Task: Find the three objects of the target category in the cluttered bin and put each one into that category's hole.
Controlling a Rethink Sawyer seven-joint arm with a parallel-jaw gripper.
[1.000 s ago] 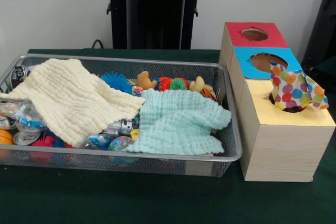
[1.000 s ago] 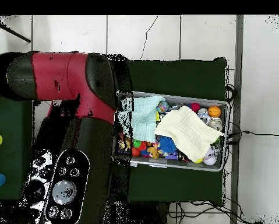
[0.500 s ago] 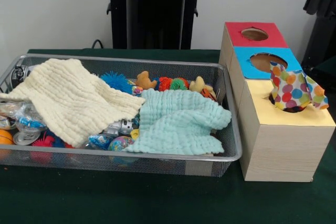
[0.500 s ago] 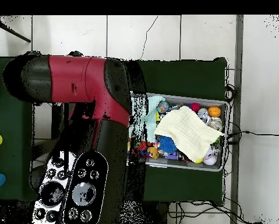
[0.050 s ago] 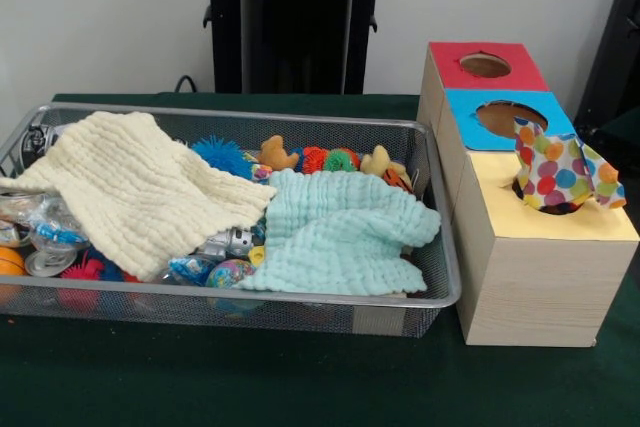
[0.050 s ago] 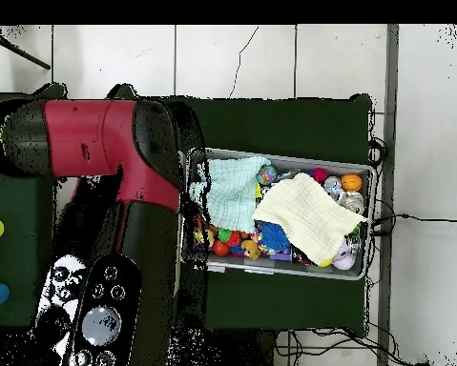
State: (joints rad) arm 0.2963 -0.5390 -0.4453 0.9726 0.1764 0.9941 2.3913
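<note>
The silver wire-mesh bin (image 5: 300,309) sits on the dark green counter (image 5: 300,387), and most of what lies in it is buried: a cream waffle-weave cloth (image 5: 135,187) drapes over the left half, a mint green waffle-weave cloth (image 5: 340,232) covers the right, and only scraps of toys peek out between and behind them. A spiky blue ball (image 5: 222,154) shows at the back, a small tan plush figure (image 5: 275,154) beside it, an orange and green knotted toy (image 5: 330,159) next along, with clear plastic capsules (image 5: 45,232) crowded at the left edge and a small orange ball (image 5: 10,262) cut off by the picture's border. Just right of the bin stands the pale wooden box with red, blue and yellow tops (image 5: 520,277), each top with a round hole; a polka-dot cloth in many colours (image 5: 560,175) sticks up out of the yellow one, partly in and partly out. From overhead, the red and black robot arm (image 6: 98,143) sprawls over the left of the scene and hides the box entirely. The hand itself is nowhere to be made out in either view, so whether it is spread, pressed together or carrying anything cannot be told.
</note>
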